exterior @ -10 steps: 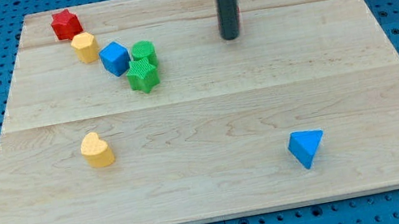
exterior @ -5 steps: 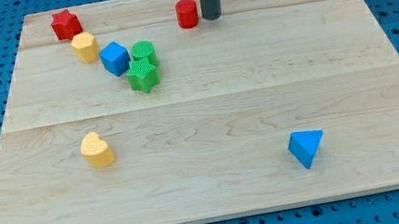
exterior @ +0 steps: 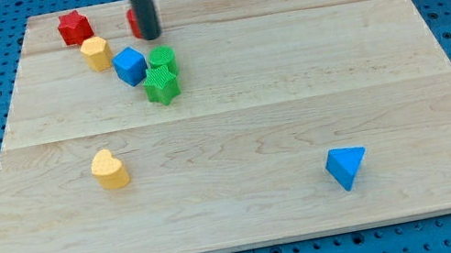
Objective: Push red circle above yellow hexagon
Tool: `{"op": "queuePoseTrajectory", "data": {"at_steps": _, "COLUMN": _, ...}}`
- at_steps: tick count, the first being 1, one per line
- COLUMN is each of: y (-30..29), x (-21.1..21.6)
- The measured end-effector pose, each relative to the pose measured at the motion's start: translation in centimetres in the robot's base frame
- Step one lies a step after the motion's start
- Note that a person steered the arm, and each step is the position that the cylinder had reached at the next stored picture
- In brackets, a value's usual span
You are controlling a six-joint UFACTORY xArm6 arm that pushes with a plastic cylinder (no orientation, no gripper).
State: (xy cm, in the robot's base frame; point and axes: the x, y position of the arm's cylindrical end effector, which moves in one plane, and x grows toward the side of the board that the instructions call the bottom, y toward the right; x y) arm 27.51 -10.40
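While my tip [exterior: 150, 37] presses against the view's right side of the red circle [exterior: 134, 22], hiding most of it, that block sits near the board's [exterior: 293, 87] top edge, up and right of the yellow hexagon [exterior: 95, 53]. The rod grips nothing. A red star [exterior: 74, 27] lies just up-left of the hexagon, a blue cube [exterior: 129, 66] down-right.

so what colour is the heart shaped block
Yellow: the heart shows clearly in the camera view, toward the view's lower left.
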Motion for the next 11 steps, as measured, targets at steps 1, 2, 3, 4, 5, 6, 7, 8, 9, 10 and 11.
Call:
{"op": "queuePoseTrajectory", "data": {"at_steps": 1, "y": 0.1, "x": -0.2}}
{"op": "queuePoseTrajectory", "data": {"at_steps": 2, "y": 0.9, "x": -0.2}}
{"op": "queuePoseTrajectory", "data": {"at_steps": 3, "y": 4.8, "x": -2.4}}
{"op": "queuePoseTrajectory", "data": {"at_steps": 4, "y": 3.3, "x": -3.4}}
{"op": "queuePoseTrajectory", "data": {"at_steps": 5, "y": 2.5, "x": -3.2}}
{"op": "queuePoseTrajectory", "data": {"at_steps": 6, "y": 1.4, "x": -3.2}}
{"op": "queuePoseTrajectory", "data": {"at_steps": 7, "y": -0.3, "x": -3.2}}
{"op": "queuePoseTrajectory", "data": {"at_steps": 8, "y": -1.6, "x": -3.2}}
{"op": "queuePoseTrajectory", "data": {"at_steps": 9, "y": -3.6, "x": -3.2}}
{"op": "queuePoseTrajectory", "data": {"at_steps": 10, "y": -3.2, "x": -3.2}}
{"op": "queuePoseTrajectory", "data": {"at_steps": 11, "y": 2.5, "x": -3.1}}
